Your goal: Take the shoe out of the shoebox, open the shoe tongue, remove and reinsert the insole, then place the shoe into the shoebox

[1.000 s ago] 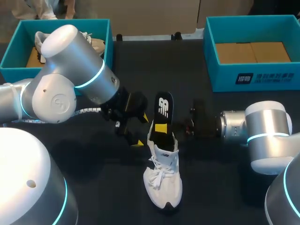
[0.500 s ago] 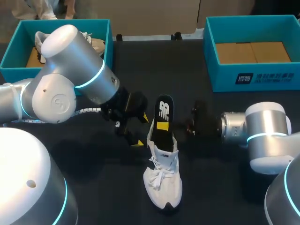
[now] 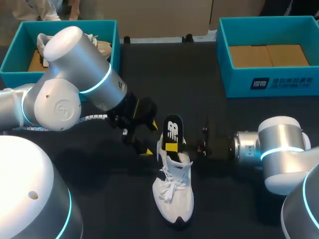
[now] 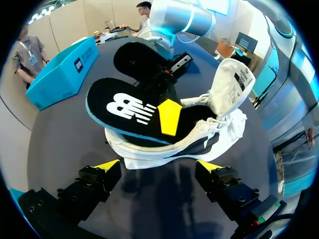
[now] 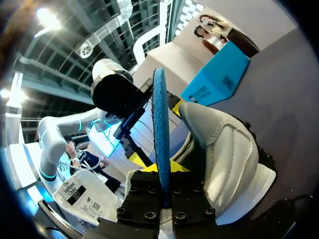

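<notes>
- The left gripper (image 4: 158,166) is held wide open beside the heel of the shoe (image 3: 174,196).
- The shoe is laid on the table (image 3: 99,199), with the insole (image 3: 172,130) stuck partway in.
- The insole is clamped by the right gripper (image 5: 163,186).

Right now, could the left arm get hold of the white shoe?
Probably yes. The left gripper is open right beside the shoe with nothing between them, though the right gripper holds the insole sticking out of it.
</notes>
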Motion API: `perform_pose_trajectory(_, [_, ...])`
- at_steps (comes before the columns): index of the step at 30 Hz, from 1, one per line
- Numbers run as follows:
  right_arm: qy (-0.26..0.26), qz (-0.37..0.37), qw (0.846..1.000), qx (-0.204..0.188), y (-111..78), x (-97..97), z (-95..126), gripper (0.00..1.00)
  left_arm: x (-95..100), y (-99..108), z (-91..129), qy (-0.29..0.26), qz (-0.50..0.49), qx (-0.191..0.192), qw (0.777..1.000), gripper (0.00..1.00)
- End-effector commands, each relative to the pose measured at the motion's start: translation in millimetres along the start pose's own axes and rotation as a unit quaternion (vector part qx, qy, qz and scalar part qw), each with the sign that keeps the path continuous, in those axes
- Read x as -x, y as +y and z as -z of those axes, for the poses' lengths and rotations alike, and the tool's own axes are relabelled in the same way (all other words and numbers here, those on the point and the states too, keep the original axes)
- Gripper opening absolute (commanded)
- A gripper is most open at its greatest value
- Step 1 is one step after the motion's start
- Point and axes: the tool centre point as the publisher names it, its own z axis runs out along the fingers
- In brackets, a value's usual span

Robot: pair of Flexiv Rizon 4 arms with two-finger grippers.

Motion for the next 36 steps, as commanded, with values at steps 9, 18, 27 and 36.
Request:
perform_pose_trajectory(9, [0.005, 0.041, 0.999, -0.003, 9.4, -14.7, -6, 0.43, 0.4, 0, -1, 0.000, 0.000, 0.000, 1.000, 1.00])
perform_pose_trajectory(18, [0.009, 0.060, 0.998, 0.000, 26.7, -13.5, -5, 0.38, 0.4, 0, -1, 0.000, 0.000, 0.000, 1.000, 1.00])
perform_pose_trajectory(27, [0.014, 0.066, 0.998, 0.019, 41.8, -9.3, -2, 0.13, 0.4, 0, -1, 0.000, 0.000, 0.000, 1.000, 1.00])
perform_pose_trajectory(36, [0.009, 0.022, 0.999, 0.030, 40.9, 8.6, 1, 0.00, 0.4, 0, -1, 0.000, 0.000, 0.000, 1.000, 1.00])
